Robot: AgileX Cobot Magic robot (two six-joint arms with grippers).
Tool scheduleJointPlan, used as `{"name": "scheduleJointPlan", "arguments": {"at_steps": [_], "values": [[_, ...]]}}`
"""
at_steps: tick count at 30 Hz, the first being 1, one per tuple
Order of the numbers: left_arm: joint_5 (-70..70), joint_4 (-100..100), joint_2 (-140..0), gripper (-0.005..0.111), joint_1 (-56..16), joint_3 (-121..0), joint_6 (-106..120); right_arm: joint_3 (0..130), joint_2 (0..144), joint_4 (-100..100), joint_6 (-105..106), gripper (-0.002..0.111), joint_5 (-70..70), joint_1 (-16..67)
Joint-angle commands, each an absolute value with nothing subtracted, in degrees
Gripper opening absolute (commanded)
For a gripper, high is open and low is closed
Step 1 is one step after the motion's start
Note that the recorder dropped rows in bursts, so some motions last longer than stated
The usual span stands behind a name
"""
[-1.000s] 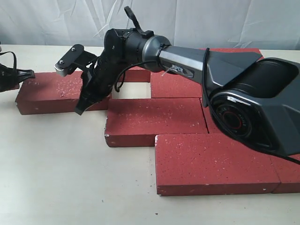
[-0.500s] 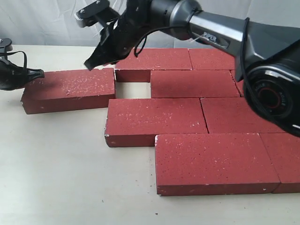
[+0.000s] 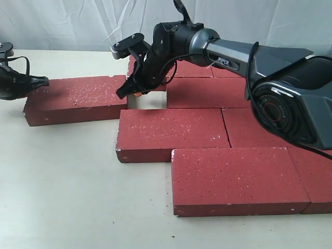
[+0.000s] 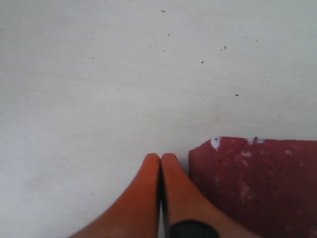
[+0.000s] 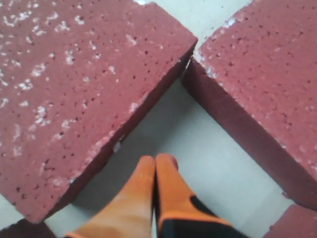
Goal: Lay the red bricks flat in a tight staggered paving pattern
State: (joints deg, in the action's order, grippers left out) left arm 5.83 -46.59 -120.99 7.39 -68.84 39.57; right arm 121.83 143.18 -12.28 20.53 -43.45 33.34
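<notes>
A front brick (image 3: pixel 238 179) lies flat on the pale surface (image 3: pixel 67 192), nearest the camera, with another brick (image 3: pixel 316 181) touching its right end. Behind it the second row (image 3: pixel 171 132), two bricks end to end, sits further left (so the joints stagger). Further back a left brick (image 3: pixel 75 98) lies slightly askew, apart from the pack, with a bare gap (image 3: pixel 153 101) between its right end and the third row (image 3: pixel 212 92). The right pincer (image 3: pixel 122 94) hangs over that gap, its orange fingertips (image 5: pixel 146 173) pressed together on nothing. The left pincer (image 3: pixel 45 81), likewise closed and empty, sits at the left brick's far left corner; whether it touches, I cannot tell. The far row (image 3: pixel 189 68) lies partly behind the arm.
</notes>
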Motion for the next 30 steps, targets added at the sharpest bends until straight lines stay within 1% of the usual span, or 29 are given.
{"name": "scheduleJointPlan", "arguments": {"at_steps": [1, 13, 24, 30], "values": [[5.6, -47.0, -121.0, 0.0, 7.2, -69.3, 39.5, 121.9, 144.2, -12.2, 20.3, -0.001, -40.7, 33.2], [5.5, -46.8, -121.0, 0.0, 7.2, -69.3, 39.6, 121.9, 143.4, -13.6, 22.5, -0.001, -42.3, 35.4], [5.5, -46.5, -121.0, 0.0, 7.2, -69.3, 39.6, 121.9, 141.4, -13.4, 22.9, -0.001, -48.3, 35.9], [6.2, -46.5, -121.0, 0.0, 7.2, -69.3, 39.6, 121.9, 141.4, -12.0, 23.1, -0.001, -49.2, 36.0]]}}
